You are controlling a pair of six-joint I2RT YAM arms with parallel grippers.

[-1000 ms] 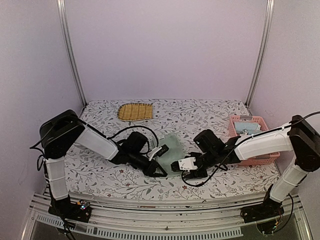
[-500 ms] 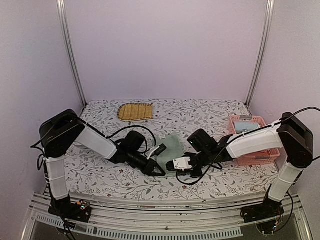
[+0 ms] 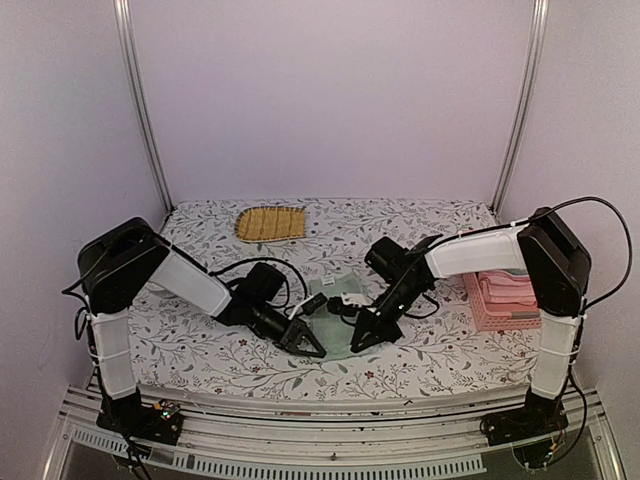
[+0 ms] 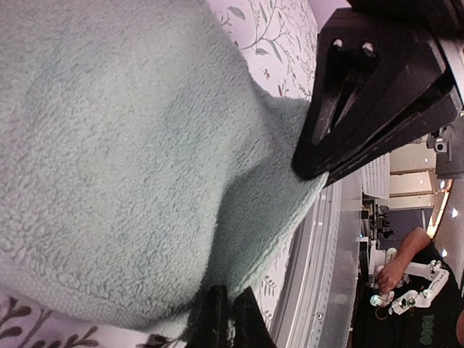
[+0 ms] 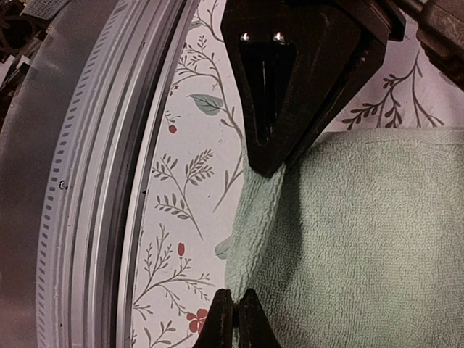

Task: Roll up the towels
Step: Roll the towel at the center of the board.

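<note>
The pale sage green towel [image 3: 336,312] lies on the flowered table between my two arms. In the left wrist view the towel [image 4: 130,159] fills about the left half of the frame, and my left gripper [image 4: 228,306] is shut on its near edge. My right gripper [image 5: 235,310] is shut on that same near edge of the towel [image 5: 362,239], a short way along it. From above, the left gripper [image 3: 309,347] and the right gripper [image 3: 358,342] sit close together at the towel's front. Each wrist view shows the other gripper's black fingers [image 5: 270,94] pinching the hem, which stands up as a ridge between them.
A pink basket [image 3: 500,318] holding folded pink cloth stands at the right, behind my right arm. A yellow-brown woven mat [image 3: 270,222] lies at the back left. The table's metal front rail [image 5: 109,181] runs close in front of both grippers. Black cables loop over the table near both wrists.
My right gripper has turned at the towel's front edge, and its jaws have shut on the hem. The left gripper has kept its hold, shifting slightly.
</note>
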